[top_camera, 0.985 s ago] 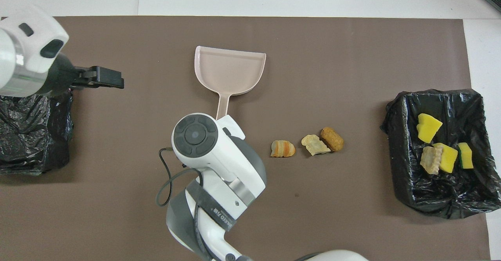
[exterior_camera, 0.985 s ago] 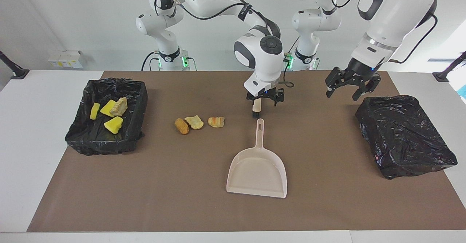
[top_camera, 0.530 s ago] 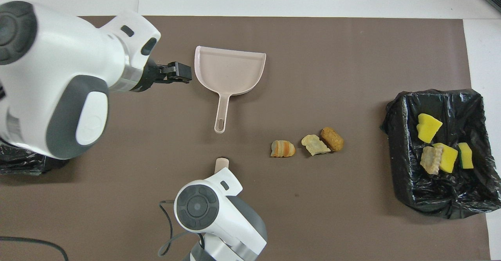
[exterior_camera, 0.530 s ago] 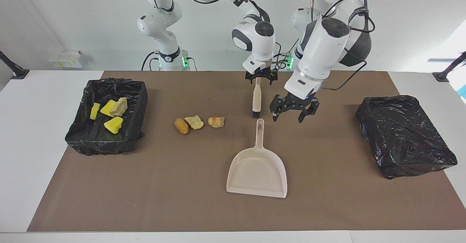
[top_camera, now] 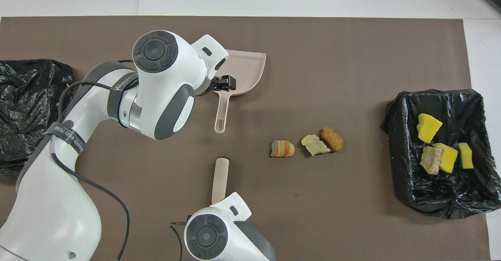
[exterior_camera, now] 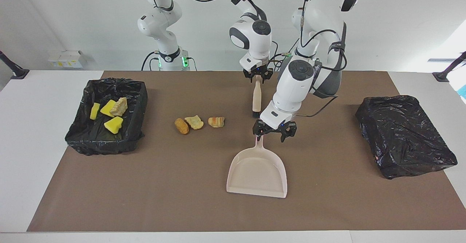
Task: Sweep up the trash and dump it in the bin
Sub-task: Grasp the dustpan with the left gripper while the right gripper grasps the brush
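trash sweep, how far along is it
Four pieces of trash already lie in the black-lined bin at the right arm's end. The right gripper holds the brush by its handle end, and the left gripper is still above the dustpan handle, open, not yet gripping. Three pieces on the mat remain to be swept and dumped.

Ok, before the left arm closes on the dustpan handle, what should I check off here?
1. Left end effector open: ok.
2. Left end effector at the dustpan handle: not yet, still above it; centred on it: cannot tell.
3. Right end effector at the brush handle end: ok; firm hold: cannot tell.
4. Three trash pieces loose on the mat, clear of the dustpan: ok.
5. Lined bin open at the right arm's end, four pieces inside: ok.
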Robot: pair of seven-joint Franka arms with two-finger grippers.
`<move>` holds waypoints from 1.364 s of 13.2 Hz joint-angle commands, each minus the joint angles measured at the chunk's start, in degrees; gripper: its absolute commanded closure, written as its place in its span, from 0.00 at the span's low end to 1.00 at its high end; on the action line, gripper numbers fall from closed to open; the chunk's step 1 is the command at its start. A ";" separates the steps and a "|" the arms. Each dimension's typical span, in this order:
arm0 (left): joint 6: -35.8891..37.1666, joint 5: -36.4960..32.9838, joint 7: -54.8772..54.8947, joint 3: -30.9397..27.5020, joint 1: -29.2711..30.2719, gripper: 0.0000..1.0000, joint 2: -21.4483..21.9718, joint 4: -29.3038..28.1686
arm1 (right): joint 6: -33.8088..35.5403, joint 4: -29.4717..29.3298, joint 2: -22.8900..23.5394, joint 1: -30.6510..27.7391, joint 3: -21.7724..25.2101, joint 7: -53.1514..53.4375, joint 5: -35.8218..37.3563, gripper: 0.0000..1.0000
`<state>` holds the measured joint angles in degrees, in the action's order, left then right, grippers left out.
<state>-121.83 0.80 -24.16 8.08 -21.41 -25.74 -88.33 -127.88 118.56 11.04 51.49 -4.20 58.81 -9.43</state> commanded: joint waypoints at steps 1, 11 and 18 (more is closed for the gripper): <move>-0.78 -0.71 -1.16 -0.52 -2.22 0.00 0.08 -2.02 | -0.44 0.97 -0.94 -0.60 -0.11 -1.15 -1.47 1.00; 2.12 -1.50 -0.45 -0.52 -5.04 0.30 -0.19 -4.49 | 10.81 8.59 -11.72 -3.58 0.42 -1.32 -0.33 1.00; 4.85 -8.79 1.21 -0.52 -5.30 1.00 0.34 -3.70 | 16.43 12.74 -19.56 -10.87 0.42 -10.63 2.31 1.00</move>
<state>-118.66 -5.18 -23.72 8.26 -25.86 -26.19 -92.29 -112.75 129.99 -6.17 42.77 -3.44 50.76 -8.54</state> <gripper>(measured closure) 0.692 0.749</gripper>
